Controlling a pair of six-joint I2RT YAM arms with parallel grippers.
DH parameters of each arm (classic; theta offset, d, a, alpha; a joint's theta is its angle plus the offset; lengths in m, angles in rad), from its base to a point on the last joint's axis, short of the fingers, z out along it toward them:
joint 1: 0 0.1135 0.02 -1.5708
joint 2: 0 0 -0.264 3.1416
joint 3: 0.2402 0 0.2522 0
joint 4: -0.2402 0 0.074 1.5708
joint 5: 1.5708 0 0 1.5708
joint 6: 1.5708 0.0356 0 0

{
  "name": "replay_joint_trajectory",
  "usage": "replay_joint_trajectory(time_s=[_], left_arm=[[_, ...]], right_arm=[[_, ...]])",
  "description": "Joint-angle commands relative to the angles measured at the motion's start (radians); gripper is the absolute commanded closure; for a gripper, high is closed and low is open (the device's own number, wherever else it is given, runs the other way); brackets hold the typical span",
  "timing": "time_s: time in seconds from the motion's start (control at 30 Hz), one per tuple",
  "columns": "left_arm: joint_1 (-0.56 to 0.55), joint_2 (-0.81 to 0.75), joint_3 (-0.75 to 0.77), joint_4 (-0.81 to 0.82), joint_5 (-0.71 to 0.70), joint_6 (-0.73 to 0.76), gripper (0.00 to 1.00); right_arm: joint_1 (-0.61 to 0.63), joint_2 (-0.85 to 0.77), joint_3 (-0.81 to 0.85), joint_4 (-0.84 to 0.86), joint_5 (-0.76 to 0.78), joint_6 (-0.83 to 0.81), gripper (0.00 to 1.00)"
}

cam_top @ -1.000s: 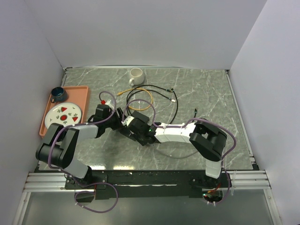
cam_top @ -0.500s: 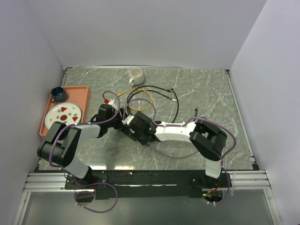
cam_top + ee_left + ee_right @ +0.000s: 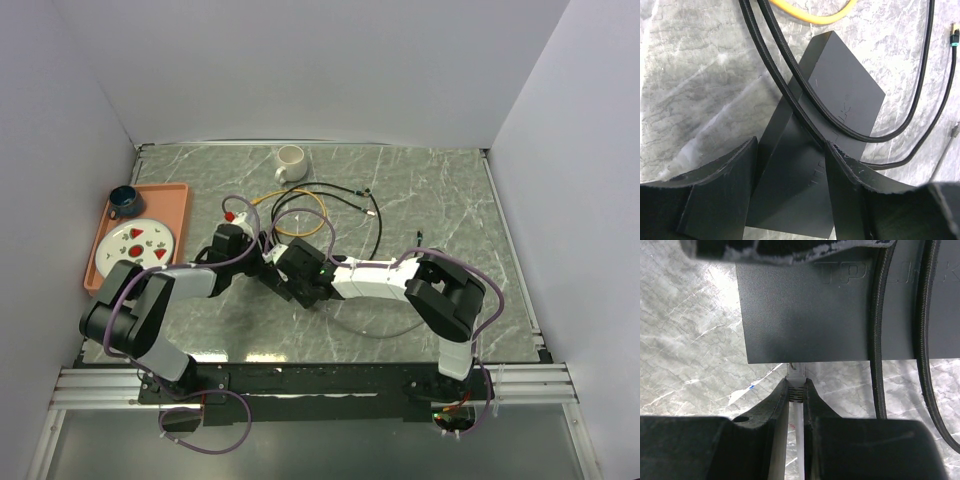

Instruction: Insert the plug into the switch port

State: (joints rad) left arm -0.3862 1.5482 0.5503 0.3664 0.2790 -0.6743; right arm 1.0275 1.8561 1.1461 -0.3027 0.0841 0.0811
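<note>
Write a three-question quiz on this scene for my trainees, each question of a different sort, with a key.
1. True or false: the right gripper pinches the plug.
2. What lies across the top of the black box? A. a yellow cable B. two black cables C. nothing
3. Short answer: what sits on the orange tray?
Key: 1 true; 2 B; 3 a plate and a blue cup.
</note>
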Motion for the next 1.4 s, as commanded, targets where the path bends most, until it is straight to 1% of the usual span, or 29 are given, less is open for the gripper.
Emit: replay_joint_trajectory(time_s=[0.0,0.17,0.4,0.67,1.03,1.37], left_arm=[[-0.095,0.003,-0.036,-0.06,0.158,-0.064,0.41],[-0.131,0.006,-0.047,-0.037,0.166,-0.085,0.43],[-0.161,-0.019,-0.075,-0.018,0.166,-0.123,0.44],[-0.218,-0.053,-0.072,-0.023,0.155,-0.154,0.44],[-0.295,-0.04,-0.081,0.042,0.173,-0.211,0.46],[-0.356,-0.036,-0.044,0.046,0.166,-0.211,0.45]], right_arm=[[-0.021,0.006,0.043,0.134,0.031,0.009,1.0],[-0.029,-0.003,0.037,0.177,0.029,0.014,1.0],[-0.046,-0.073,-0.031,0.293,0.063,0.049,1.0],[-0.061,-0.057,0.004,0.3,0.043,0.049,1.0],[-0.073,-0.075,-0.026,0.356,0.029,0.049,1.0],[-0.084,-0.09,-0.036,0.398,-0.023,0.023,1.0]])
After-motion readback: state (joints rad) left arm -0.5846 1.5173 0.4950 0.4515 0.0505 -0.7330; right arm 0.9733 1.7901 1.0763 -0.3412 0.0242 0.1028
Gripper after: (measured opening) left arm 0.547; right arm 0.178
